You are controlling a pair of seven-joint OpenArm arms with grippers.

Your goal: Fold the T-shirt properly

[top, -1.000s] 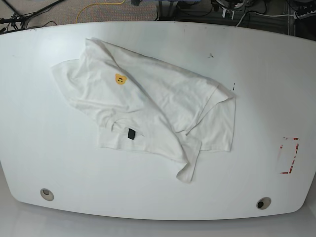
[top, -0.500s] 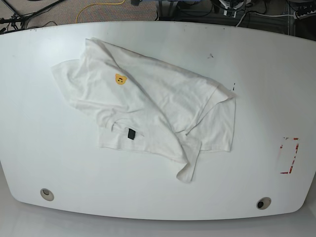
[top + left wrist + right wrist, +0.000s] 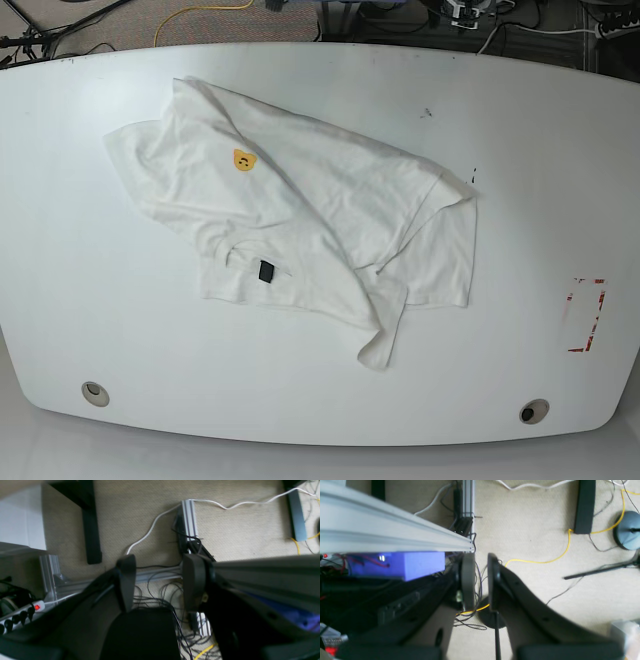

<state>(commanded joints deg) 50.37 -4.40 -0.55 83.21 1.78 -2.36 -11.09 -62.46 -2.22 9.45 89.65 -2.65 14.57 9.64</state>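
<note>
White T-shirt (image 3: 300,215) lies crumpled (bear face (image 3: 243,160) up).

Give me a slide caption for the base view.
Crumpled white T-shirt, bear face up, lies unfolded on the white table; part of an arm in view.

T-shirt (image 3: 300,220): white, short-sleeved, crumpled, unfolded, lying flat-ish on white table (image 3: 520,180), left of centre in base view. Body runs diagonally from far-left to near-centre. Small yellow-orange bear face (image 3: 243,159) up, near far-left part. Black tag (image 3: 266,271) near front edge. One bunched corner trails toward near edge. Creases across middle.
</note>
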